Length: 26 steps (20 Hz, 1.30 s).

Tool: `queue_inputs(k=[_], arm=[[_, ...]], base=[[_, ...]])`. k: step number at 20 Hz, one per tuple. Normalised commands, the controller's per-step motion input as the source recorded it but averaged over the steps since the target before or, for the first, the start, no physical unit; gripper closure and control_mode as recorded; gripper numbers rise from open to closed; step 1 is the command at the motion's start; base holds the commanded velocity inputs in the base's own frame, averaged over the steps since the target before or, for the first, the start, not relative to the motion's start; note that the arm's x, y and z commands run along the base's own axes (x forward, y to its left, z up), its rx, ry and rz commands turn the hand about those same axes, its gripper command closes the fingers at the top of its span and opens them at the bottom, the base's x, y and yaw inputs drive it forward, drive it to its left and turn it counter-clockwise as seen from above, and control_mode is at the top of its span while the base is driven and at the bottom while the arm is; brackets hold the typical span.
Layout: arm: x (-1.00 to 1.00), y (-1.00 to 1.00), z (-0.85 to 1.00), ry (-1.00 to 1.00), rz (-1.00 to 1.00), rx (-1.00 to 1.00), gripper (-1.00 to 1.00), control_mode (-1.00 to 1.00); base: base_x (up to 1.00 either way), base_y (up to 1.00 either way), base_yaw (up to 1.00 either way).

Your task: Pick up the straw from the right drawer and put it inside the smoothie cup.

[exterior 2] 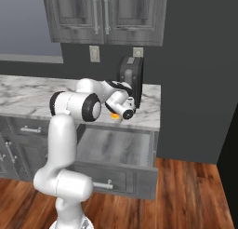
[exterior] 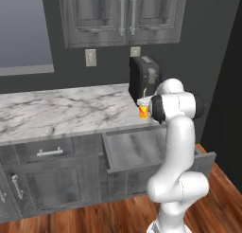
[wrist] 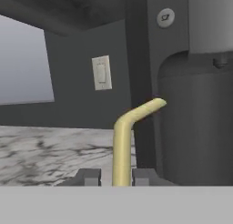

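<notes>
Two dark fingertips point(wrist: 92, 177) frame the straw point(wrist: 123, 145) in the hand view, the yellow-green stick rising between them and bending right at its top; the gripper point(wrist: 116, 177) stands only slightly parted, and whether the tips press the straw cannot be told. Behind it, a black appliance point(wrist: 195, 123) stands on the marble counter point(wrist: 50, 150) below a wall switch point(wrist: 101, 72). From the left base view, the smoothie cup point(exterior: 143, 109) sits on the counter at the appliance's foot, a thin stick standing up from it, the white arm's wrist point(exterior: 163, 106) just beside it. Below, the right drawer point(exterior 2: 116, 149) hangs pulled out, its grey box open under the counter edge
</notes>
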Motion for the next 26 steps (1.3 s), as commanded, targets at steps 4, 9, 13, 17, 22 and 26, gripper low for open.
queue_inputs(k=[4, 9, 13, 17, 22, 26], arm=[[-0.01, 0.00, 0.00, 0.00, 0.00, 0.00, -1.00, -1.00], [-0.10, 0.00, 0.00, -0.01, 0.00, 0.00, -1.00, -1.00], [-0.25, 0.00, 0.00, -0.01, 0.00, 0.00, -1.00, -1.00], [-0.43, 0.00, 0.06, 0.00, -0.01, 0.00, -1.00, -1.00], [-0.51, 0.00, 0.24, 0.00, -0.04, 0.00, -1.00, -1.00], [-0.60, 0.00, 0.46, 0.02, -0.05, -0.01, -1.00, -1.00]], base=[[0.00, 0.00, 0.00], [0.00, 0.00, 0.00], [0.00, 0.00, 0.00], [0.00, 0.00, 0.00], [0.00, 0.00, 0.00], [0.00, 0.00, 0.00]])
